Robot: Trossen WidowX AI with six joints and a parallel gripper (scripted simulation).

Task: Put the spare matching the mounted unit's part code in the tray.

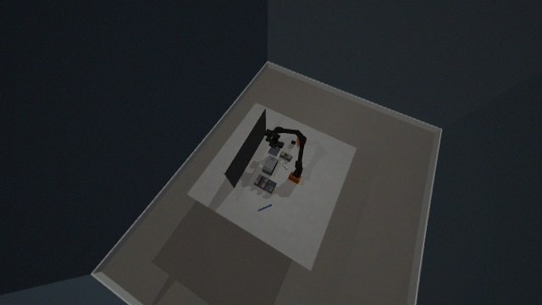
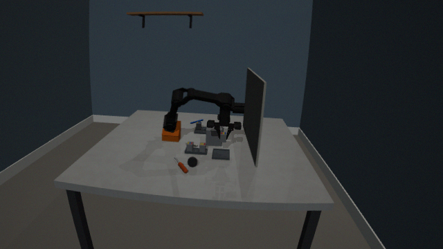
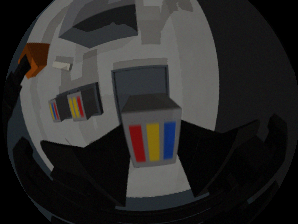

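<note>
One broad pale counter (image 1: pixel 326 169) (image 2: pixel 121 173) (image 3: pixel 200 100) carries everything the arm works among. A tall dark panel (image 1: pixel 247 152) (image 2: pixel 254 117) (image 3: pixel 255 65) stands upright on it, and the black arm (image 1: pixel 301 152) (image 2: pixel 208 97) reaches toward that panel from an orange base (image 1: pixel 292 180) (image 2: pixel 171 137) (image 3: pixel 37 52). The tool (image 1: pixel 274 140) (image 2: pixel 223 135) (image 3: pixel 149 123) points down, partly open, its fingers closed against both sides of a grey block.

A dark rack (image 1: pixel 267 185) (image 2: pixel 197 131) holding several blocks lies on one side of a grey box (image 1: pixel 270 165) (image 2: pixel 212 140) (image 3: pixel 97 37); the tray (image 1: pixel 273 151) (image 2: pixel 221 154) (image 3: pixel 141 82) is on the other side. Near the tray is a smaller rack (image 1: pixel 285 157) (image 2: pixel 196 152) (image 3: pixel 90 98) with two striped blocks.

A blue stick (image 1: pixel 265 207) (image 2: pixel 196 121) lies well apart from the tray, while an orange-handled screwdriver (image 2: pixel 183 167) rests near a round black object (image 1: pixel 293 142) (image 2: pixel 192 162).

The held grey block (image 2: pixel 223 135) (image 3: pixel 152 120) is above the counter, outside the tray, and shows red, yellow and blue stripes in the wrist view. Its code match cannot be told. A small whitish piece (image 1: pixel 284 166) (image 3: pixel 62 65) lies near the smaller rack.
</note>
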